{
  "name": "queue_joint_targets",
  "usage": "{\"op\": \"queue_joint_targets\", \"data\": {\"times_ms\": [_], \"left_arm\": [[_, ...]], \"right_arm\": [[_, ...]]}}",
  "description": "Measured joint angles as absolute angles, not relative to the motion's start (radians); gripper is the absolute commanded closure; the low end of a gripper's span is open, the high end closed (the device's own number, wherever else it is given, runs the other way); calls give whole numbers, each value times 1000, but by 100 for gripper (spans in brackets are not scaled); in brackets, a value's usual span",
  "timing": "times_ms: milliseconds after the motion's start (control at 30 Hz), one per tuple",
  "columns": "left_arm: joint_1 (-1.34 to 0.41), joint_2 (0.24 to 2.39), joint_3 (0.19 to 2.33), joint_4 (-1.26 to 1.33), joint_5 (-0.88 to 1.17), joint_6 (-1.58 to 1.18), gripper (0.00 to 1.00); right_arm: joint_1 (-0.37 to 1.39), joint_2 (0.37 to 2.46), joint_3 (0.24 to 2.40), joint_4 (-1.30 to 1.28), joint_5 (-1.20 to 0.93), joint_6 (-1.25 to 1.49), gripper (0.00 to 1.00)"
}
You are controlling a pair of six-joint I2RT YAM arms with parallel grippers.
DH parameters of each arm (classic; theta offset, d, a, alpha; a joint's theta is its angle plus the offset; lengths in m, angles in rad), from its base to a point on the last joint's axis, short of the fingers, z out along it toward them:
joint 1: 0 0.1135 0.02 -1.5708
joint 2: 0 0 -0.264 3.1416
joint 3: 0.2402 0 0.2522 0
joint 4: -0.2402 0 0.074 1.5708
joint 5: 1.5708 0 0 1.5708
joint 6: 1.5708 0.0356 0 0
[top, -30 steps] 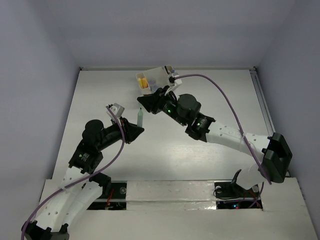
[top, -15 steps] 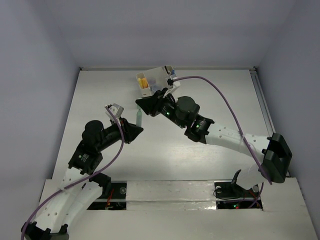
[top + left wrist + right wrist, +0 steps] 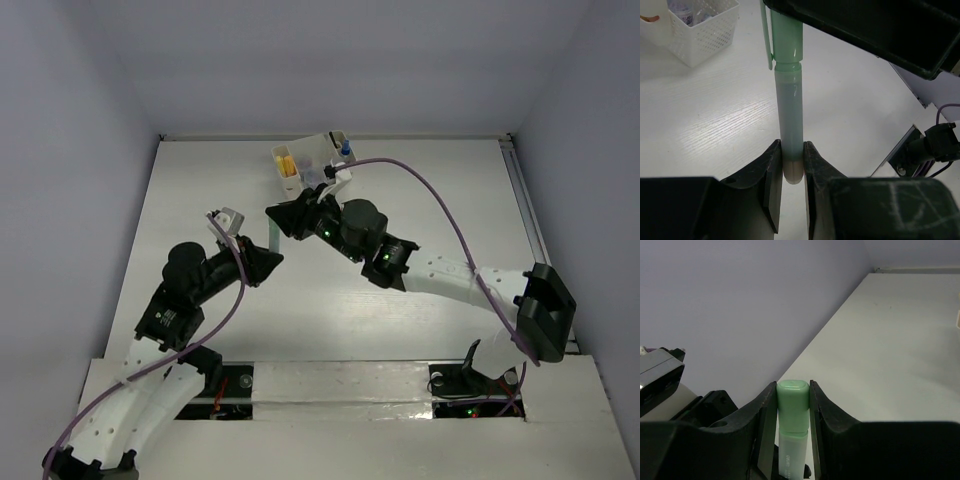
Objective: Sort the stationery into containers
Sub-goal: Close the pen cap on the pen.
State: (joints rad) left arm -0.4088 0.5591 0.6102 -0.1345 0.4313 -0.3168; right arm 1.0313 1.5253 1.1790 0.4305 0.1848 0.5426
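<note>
Since one second ago your right gripper (image 3: 792,390) has come leftward onto the light green marker (image 3: 789,110), and its two fingers are now clamped on the cap end. Your left gripper (image 3: 792,152) is closed tight on the opposite end, so the marker is stretched between both grippers. The cream-white organizer (image 3: 312,160) lies just behind the right gripper.

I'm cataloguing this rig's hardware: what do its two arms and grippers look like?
The left arm and right arm have white link shells and black joints, each trailed by a purple cable. Green lights dot the right arm. The left gripper and right gripper have black wedge-shaped fingers.
</note>
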Motion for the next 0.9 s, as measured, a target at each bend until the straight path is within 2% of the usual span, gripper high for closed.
{"op": "queue_joint_targets", "data": {"times_ms": [700,900], "left_arm": [[-392,455,610,-268,360,-315,100],[-389,456,610,-315,363,-313,100]], "right_arm": [[1069,1555,1129,507,160,691,95],[1076,1560,1102,515,154,729,100]]}}
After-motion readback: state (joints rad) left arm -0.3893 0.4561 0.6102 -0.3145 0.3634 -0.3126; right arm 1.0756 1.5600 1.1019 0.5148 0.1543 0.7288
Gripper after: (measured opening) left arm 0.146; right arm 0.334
